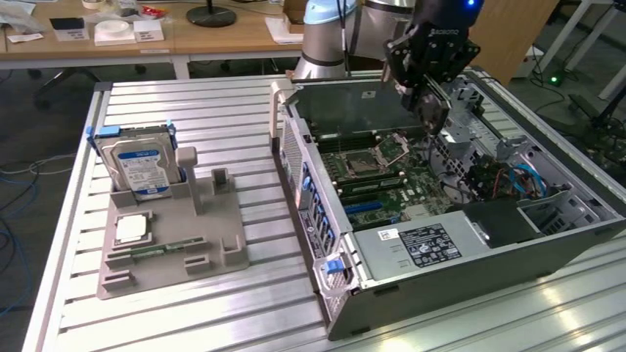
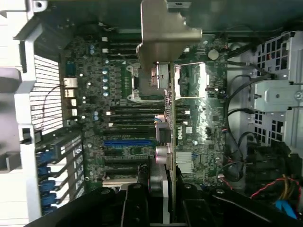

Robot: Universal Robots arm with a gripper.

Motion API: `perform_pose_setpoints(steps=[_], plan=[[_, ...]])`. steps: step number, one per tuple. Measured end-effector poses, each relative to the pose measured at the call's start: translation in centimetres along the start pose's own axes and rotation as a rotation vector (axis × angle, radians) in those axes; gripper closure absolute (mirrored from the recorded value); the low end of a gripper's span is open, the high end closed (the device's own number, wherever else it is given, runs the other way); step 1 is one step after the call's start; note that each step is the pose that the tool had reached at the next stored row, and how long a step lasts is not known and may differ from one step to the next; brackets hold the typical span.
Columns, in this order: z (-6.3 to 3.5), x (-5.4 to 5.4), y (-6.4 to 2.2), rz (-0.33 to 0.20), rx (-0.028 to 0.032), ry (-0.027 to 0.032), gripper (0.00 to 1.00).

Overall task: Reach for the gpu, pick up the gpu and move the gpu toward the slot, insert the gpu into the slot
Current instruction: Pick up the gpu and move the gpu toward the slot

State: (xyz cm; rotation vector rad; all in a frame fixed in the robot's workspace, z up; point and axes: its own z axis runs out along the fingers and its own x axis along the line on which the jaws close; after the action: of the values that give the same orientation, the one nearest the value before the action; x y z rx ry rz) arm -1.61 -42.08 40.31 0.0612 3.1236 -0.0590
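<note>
My gripper [image 1: 427, 89] hangs over the open computer case [image 1: 323, 220], shut on the gpu [image 1: 432, 111]. The card hangs below the fingers, tilted, clear of the green motherboard [image 1: 386, 187]. In the wrist view the gpu [image 2: 171, 123] shows edgewise as a thin dark line, with its pale metal bracket [image 2: 165, 33] at the far end and my gripper [image 2: 163, 191] clamped on the near end. Long narrow connector strips lie on the motherboard [image 2: 90, 85], among them a blue slot [image 2: 128, 142] and dark ones beside it. The card is apart from all of them. Which strip is the task's slot I cannot tell.
A grey fixture [image 1: 210, 235] at the exterior view's left holds a silver hard drive [image 1: 140, 167], a processor chip [image 1: 132, 229] and a memory stick [image 1: 161, 249]. Inside the case are the processor socket [image 1: 391, 150], a power supply [image 1: 426, 246] and cables [image 1: 518, 180].
</note>
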Motion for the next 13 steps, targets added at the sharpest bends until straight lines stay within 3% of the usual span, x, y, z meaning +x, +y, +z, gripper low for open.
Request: perform_pose_setpoints(steps=[5, 13], plan=[[0.11, -2.1, 0.09, 0.000, 0.0002, 0.0000, 0.72], [0.12, -2.4, 0.10, 0.000, 0.0001, 0.0000, 0.72]])
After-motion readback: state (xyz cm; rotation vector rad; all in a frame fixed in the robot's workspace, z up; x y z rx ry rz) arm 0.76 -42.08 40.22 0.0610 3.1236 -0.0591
